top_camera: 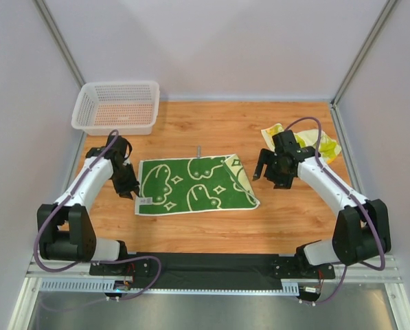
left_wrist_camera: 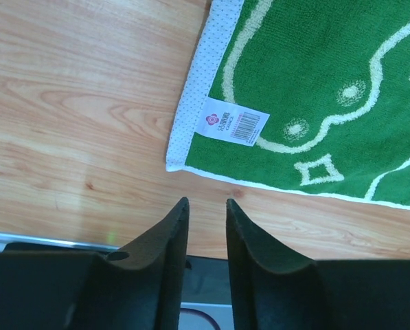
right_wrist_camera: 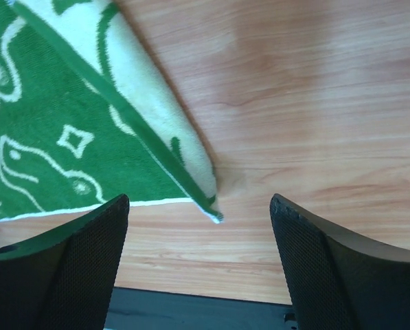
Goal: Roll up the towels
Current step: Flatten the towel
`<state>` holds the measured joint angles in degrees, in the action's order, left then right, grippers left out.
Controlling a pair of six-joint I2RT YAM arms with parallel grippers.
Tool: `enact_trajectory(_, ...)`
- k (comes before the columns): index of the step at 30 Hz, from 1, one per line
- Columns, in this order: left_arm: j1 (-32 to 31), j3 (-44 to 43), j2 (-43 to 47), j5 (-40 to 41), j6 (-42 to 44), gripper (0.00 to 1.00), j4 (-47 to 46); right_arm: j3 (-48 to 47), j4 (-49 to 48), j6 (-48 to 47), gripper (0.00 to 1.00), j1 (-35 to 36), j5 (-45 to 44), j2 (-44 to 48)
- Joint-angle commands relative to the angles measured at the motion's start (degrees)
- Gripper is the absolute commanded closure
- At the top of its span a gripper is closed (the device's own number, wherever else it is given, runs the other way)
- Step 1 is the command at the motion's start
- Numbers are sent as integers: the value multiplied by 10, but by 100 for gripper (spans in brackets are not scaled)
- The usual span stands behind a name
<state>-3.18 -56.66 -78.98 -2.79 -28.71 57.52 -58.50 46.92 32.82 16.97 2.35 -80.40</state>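
Observation:
A green towel [top_camera: 194,185] with cream squiggly lines lies flat mid-table, its right edge folded over to show the cream back [right_wrist_camera: 156,117]. A white barcode label [left_wrist_camera: 235,124] sits at its near left corner. A second, crumpled lime-yellow towel [top_camera: 330,148] lies at the back right, partly hidden by the right arm. My left gripper [top_camera: 133,193] hovers just off the flat towel's left corner [left_wrist_camera: 328,89], its jaws [left_wrist_camera: 206,203] slightly apart and empty. My right gripper [top_camera: 268,177] stands wide open [right_wrist_camera: 199,201] beside the towel's right corner [right_wrist_camera: 215,214], holding nothing.
A white mesh basket [top_camera: 115,85] stands at the back left corner. Grey walls close in the wooden table on three sides. A black strip [top_camera: 211,265] and the arm bases run along the near edge.

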Motion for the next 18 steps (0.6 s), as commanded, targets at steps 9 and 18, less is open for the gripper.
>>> enact_trajectory(9, 1, 32, 3, -16, -19, 76, -35, -259, 12, -104, 33, 90, 48, -207)
enact_trajectory(18, 0, 16, -92, -73, -10, 100, -100, -517, 30, -97, 90, 98, 199, -458)
